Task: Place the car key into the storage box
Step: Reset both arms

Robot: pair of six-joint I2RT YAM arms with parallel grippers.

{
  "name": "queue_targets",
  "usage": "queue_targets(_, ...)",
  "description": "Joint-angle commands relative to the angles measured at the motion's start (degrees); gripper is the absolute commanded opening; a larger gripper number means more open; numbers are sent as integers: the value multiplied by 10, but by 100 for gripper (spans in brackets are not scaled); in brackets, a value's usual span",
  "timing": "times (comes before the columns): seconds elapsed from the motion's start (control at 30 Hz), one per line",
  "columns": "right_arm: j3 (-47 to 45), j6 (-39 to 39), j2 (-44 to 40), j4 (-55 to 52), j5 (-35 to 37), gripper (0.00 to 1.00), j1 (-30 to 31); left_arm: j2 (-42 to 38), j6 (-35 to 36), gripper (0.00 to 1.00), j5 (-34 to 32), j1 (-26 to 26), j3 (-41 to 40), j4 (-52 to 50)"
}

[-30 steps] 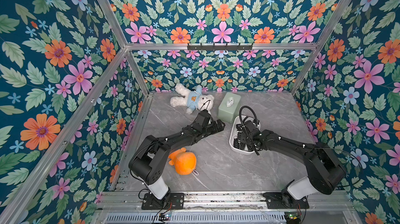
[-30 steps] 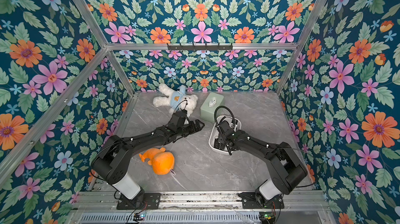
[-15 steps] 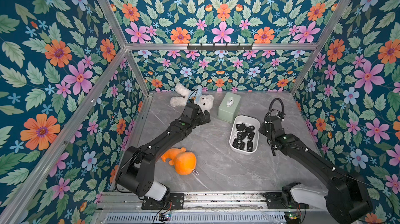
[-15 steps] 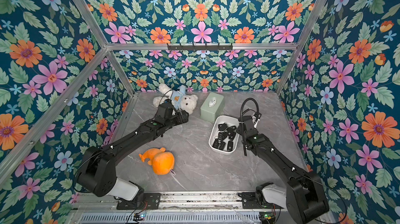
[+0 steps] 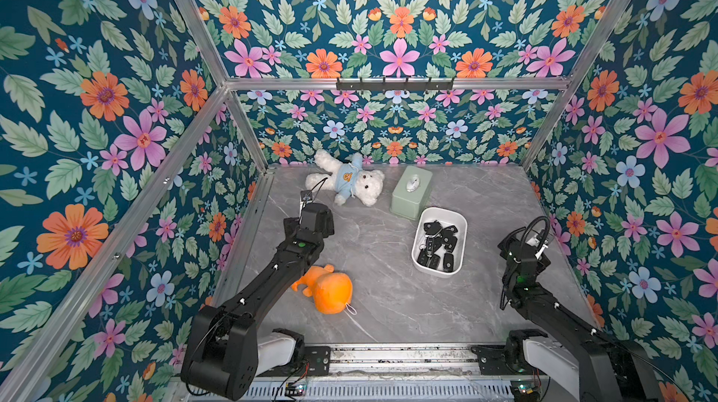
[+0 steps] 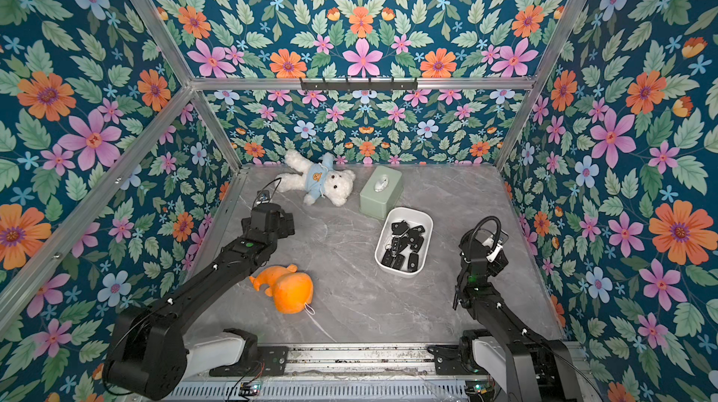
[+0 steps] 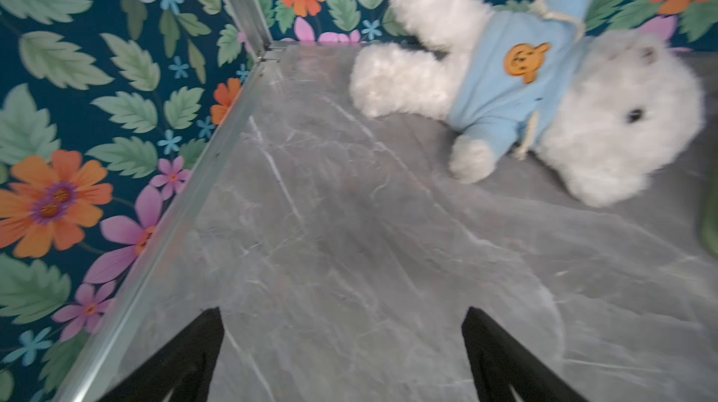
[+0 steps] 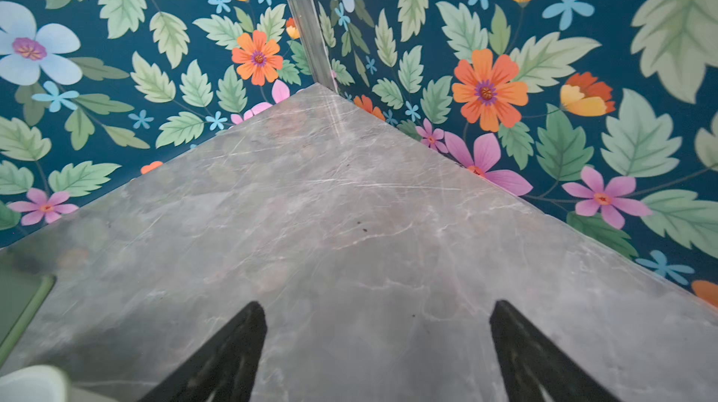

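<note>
The white rectangular plastic storage box (image 5: 437, 272) stands on the grey marble-pattern tabletop (image 5: 388, 303), just beside a pale green box (image 5: 412, 192). Several black car keys (image 5: 439, 242) lie piled inside the storage box. The left gripper (image 7: 342, 341) has its fingers spread apart and empty, above bare tabletop near a white teddy bear in a blue hoodie (image 7: 544, 89). The right gripper (image 8: 377, 341) is likewise spread and empty, facing a corner of the enclosure, well apart from the storage box.

White teddy bear (image 5: 348, 183) just beside pale green box (image 5: 411, 193); orange plush (image 5: 329, 293) well apart.
</note>
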Motion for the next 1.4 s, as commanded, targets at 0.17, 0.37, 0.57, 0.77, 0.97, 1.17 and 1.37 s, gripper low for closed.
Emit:
queue_targets(0.17,-22,-101,164,357,-57,96,-14,-3,82,100,31,104,-142,322)
queue_targets(0.37,-52,-140,241,505,-128,99,-19,65,88,100,107,130,-187,469)
queue_targets(0.57,-33,-115,213,409,-142,99,-31,150,101,99,132,131,-239,641)
queue_targets(0.77,-35,-121,221,429,-140,99,-32,221,93,100,116,133,-265,760)
queue_targets(0.97,-38,-123,225,439,-140,99,-31,215,85,100,132,144,-248,711)
queue_targets(1.17,-38,-123,224,437,-141,99,-31,218,87,100,131,144,-248,716)
queue_targets(1.37,-35,-123,224,435,-144,99,-31,217,85,100,131,144,-249,716)
